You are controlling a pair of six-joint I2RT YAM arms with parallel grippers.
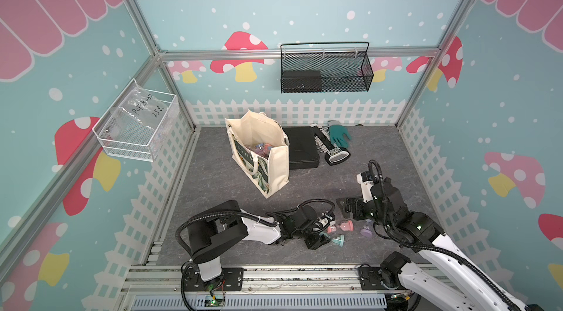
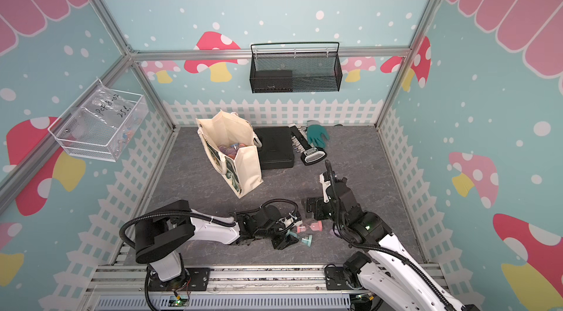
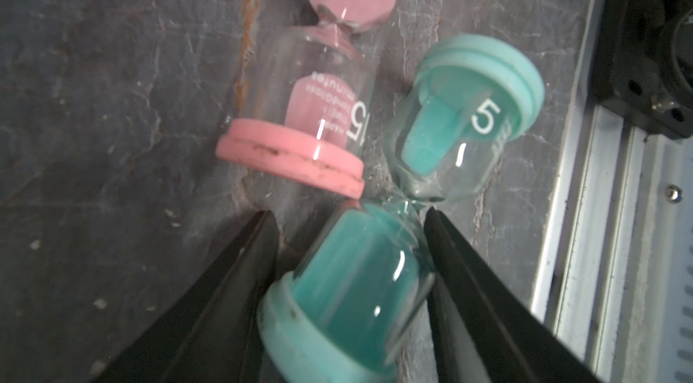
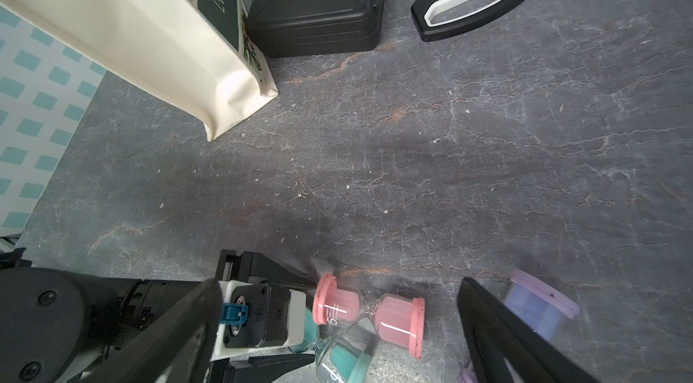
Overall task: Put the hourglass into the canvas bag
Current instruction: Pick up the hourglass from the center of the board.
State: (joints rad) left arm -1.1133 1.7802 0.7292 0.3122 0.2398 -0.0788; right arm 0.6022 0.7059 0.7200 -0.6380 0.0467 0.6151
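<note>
Left gripper (image 3: 348, 212) straddles teal hourglass (image 3: 360, 272) marked "5" — grip unclear; pink hourglass (image 3: 330, 100) reads "15".

The right arm (image 1: 393, 199) hid half the purple hourglass (image 1: 365, 231). The teal hourglass (image 3: 356, 280) ran off the left wrist view's edge. The bag's (image 1: 278, 169) contents were too small to tell.

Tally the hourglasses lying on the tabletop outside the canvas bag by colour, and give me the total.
pink hourglass: 1
teal hourglass: 1
purple hourglass: 1
Total: 3
</note>
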